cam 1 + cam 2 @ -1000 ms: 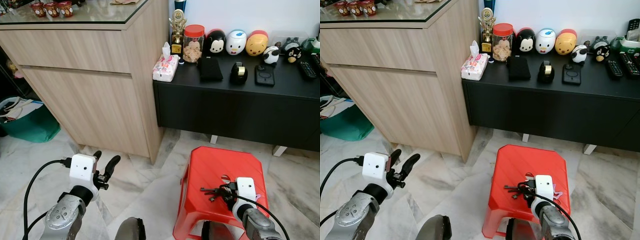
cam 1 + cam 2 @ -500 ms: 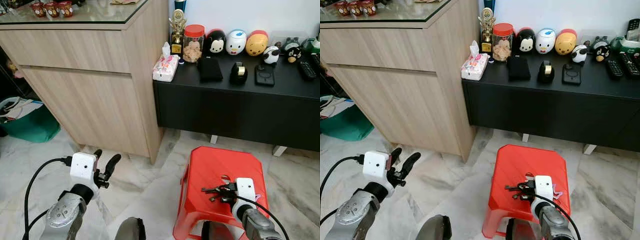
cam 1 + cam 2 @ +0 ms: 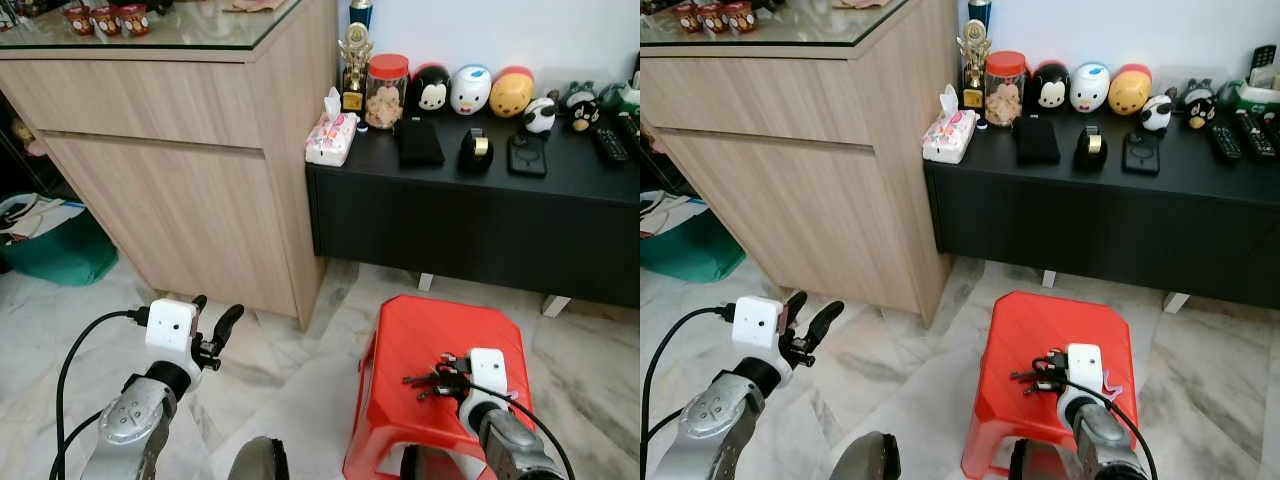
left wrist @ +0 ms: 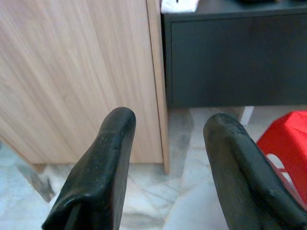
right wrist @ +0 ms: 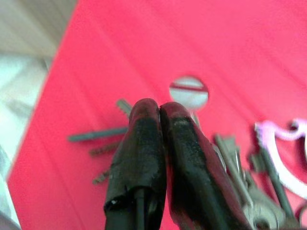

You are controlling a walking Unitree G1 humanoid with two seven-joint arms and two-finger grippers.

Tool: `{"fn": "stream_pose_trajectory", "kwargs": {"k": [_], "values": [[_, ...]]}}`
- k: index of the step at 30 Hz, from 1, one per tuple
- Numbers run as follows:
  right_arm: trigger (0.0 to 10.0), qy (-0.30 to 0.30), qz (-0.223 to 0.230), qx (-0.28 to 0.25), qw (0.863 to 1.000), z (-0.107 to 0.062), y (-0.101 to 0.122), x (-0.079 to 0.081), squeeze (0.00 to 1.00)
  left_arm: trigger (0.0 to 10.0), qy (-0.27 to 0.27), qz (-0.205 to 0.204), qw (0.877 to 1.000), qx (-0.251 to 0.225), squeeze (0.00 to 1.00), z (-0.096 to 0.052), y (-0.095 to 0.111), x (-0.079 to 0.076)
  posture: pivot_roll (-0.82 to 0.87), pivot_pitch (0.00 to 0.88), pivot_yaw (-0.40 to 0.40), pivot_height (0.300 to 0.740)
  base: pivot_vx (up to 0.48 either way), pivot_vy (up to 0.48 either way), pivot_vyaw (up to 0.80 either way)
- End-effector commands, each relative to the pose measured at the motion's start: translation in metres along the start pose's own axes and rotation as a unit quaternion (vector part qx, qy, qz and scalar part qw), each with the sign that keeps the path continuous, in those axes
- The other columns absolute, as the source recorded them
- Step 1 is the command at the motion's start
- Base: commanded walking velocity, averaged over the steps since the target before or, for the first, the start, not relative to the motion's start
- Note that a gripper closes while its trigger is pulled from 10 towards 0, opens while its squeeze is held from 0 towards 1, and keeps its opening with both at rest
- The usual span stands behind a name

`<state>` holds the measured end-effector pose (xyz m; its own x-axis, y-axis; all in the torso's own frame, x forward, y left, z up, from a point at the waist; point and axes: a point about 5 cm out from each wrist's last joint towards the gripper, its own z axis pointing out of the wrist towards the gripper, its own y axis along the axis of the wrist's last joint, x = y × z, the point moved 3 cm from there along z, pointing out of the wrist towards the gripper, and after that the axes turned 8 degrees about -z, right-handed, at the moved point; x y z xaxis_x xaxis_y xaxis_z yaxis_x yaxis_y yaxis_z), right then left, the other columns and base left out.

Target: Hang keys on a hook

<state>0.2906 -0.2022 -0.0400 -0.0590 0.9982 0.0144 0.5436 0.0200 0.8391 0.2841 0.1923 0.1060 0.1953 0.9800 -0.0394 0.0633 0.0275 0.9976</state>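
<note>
A bunch of keys [image 3: 425, 379] lies at the middle of a red plastic stool [image 3: 420, 325] on the marble floor. My right gripper [image 3: 447, 378] is low over the stool top, its fingertips pressed together in the middle of the bunch. In the right wrist view the two fingers [image 5: 144, 143] are shut, with key blades [image 5: 96, 136] sticking out on one side and a ring with a pink clip [image 5: 273, 143] on the other. My left gripper [image 3: 212, 320] hovers open over the floor at the left, holding nothing.
A tall wooden cabinet [image 3: 180, 170] stands at the left. Beside it is a low black sideboard [image 3: 480, 215] with toy figures, a jar and a tissue pack [image 3: 330, 135]. A teal bag [image 3: 60, 250] sits at the far left.
The view has shifted slightly. My left gripper has stayed almost in place. The right gripper stays shut at the keys on the stool.
</note>
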Motion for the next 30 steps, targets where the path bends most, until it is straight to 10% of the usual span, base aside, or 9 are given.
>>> {"fn": "stream_pose_trajectory", "kwargs": {"k": [1, 20, 21, 22, 23, 30], "values": [[0.0, -0.011, 0.020, -0.058, 0.998, 0.004, 0.026, -0.001, 0.00, 10.0, 0.013, 0.008, 1.000, 0.005, 0.00, 0.003, -0.005, 0.006, 0.12, 0.000, 0.017, 0.626, 0.000, 0.000, 0.00], [0.0, -0.048, 0.005, -0.304, 0.951, -0.026, 0.112, -0.003, 0.00, 10.0, 0.140, -0.049, 0.987, 0.055, 0.00, -0.005, -0.077, 0.036, 0.03, 0.000, -0.072, 0.626, 0.000, 0.000, 0.00], [7.6, -0.051, -0.003, -0.312, 0.949, -0.029, 0.117, -0.002, 0.00, 10.0, 0.146, -0.056, 0.986, 0.065, 0.00, -0.007, -0.084, 0.038, 0.02, 0.000, -0.067, 0.626, 0.000, 0.000, 0.00], [7.6, -0.054, -0.005, -0.316, 0.947, -0.030, 0.120, -0.002, 0.00, 10.0, 0.148, -0.059, 0.985, 0.071, 0.00, -0.007, -0.088, 0.038, 0.02, 0.000, -0.067, 0.626, 0.000, 0.000, 0.00], [10.0, -0.055, -0.006, -0.323, 0.945, -0.032, 0.126, 0.001, 0.00, 10.0, 0.151, -0.063, 0.982, 0.092, 0.00, -0.010, -0.099, 0.039, 0.01, 0.000, -0.067, 0.626, 0.000, 0.000, 0.00], [10.0, -0.057, 0.000, -0.341, 0.939, -0.038, 0.138, 0.016, 0.00, 10.0, 0.173, -0.071, 0.970, 0.158, 0.00, -0.024, -0.134, 0.042, 0.01, 0.000, -0.069, 0.626, 0.000, 0.000, 0.00]]}}
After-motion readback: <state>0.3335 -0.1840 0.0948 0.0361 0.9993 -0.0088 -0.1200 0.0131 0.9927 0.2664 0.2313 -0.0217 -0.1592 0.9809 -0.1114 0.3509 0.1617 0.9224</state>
